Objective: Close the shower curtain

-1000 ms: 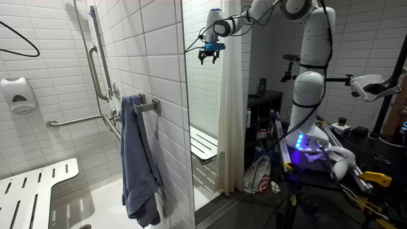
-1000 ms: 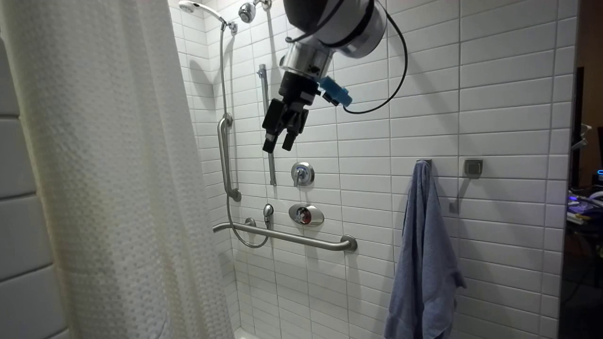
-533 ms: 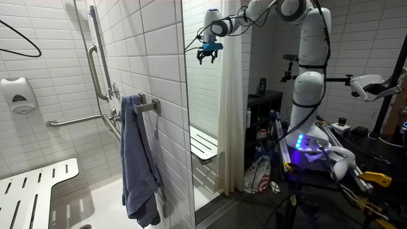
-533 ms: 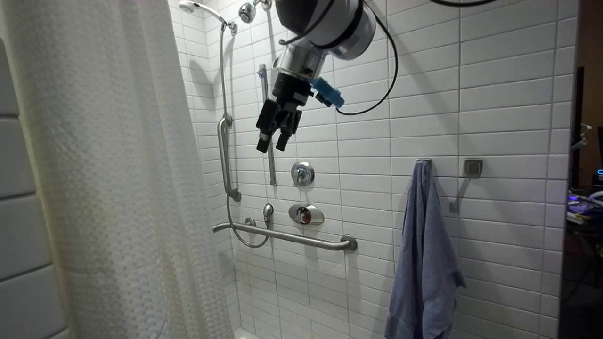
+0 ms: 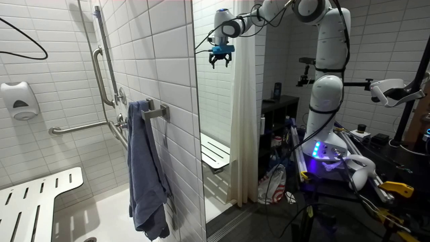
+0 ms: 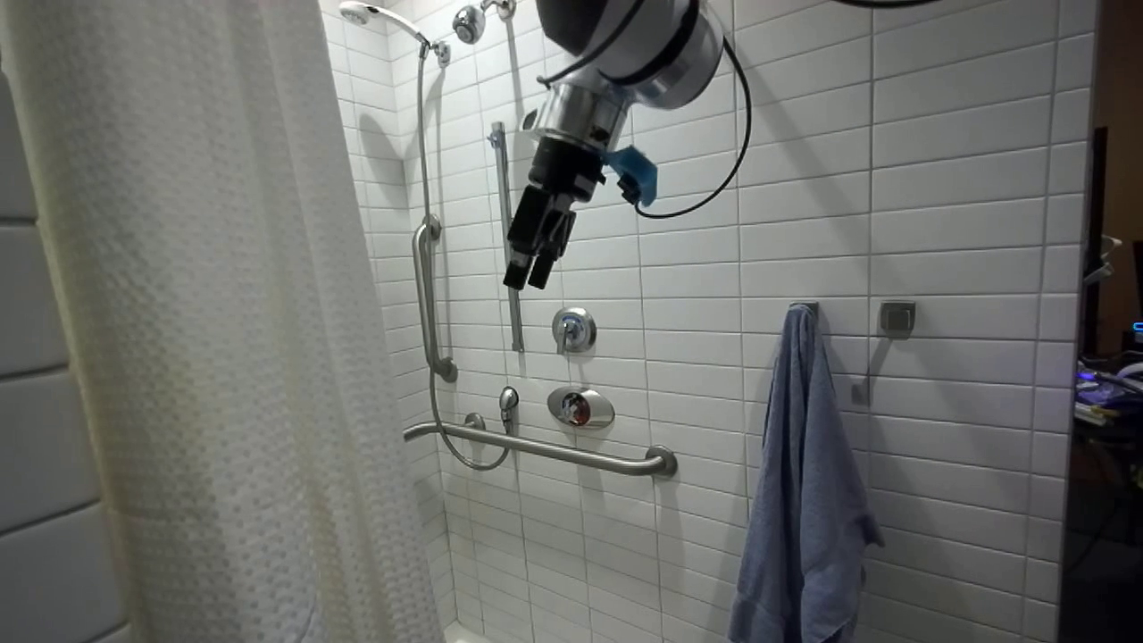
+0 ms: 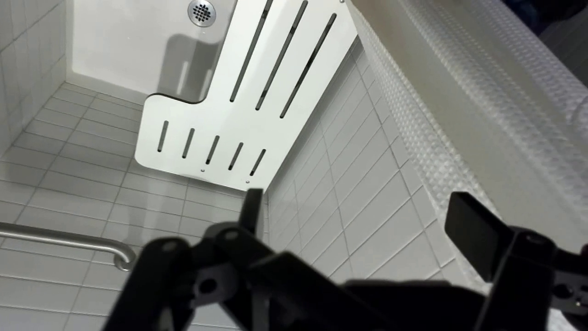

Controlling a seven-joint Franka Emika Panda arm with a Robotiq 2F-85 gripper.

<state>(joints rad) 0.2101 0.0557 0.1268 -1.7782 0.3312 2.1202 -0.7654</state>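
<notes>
- Tall cream-white fabric shower curtain [image 6: 223,313] hangs in folds at one side, leaving the white tiled wall [image 6: 696,268] exposed: closing appears not yet done.
- Black two-fingered gripper [image 7: 360,220]: jaws wide apart, clamped on nothing.
- Likely left: gripping the curtain, drawing it across.

In an exterior view I look obliquely along a tiled wall [image 5: 171,74], the towel [image 5: 144,168] close by and the robot arm [image 5: 331,97] farther off. In an exterior view beside the shower curtain [image 6: 214,295], near at left, I face the same wall, farther away. Both exterior views share towel, curtain and arm. My wrist feed looks steeply down past the near gripper [image 7: 363,223] onto a slotted bench [image 7: 216,115], the same bench [image 5: 63,181] shown in an exterior view.
</notes>
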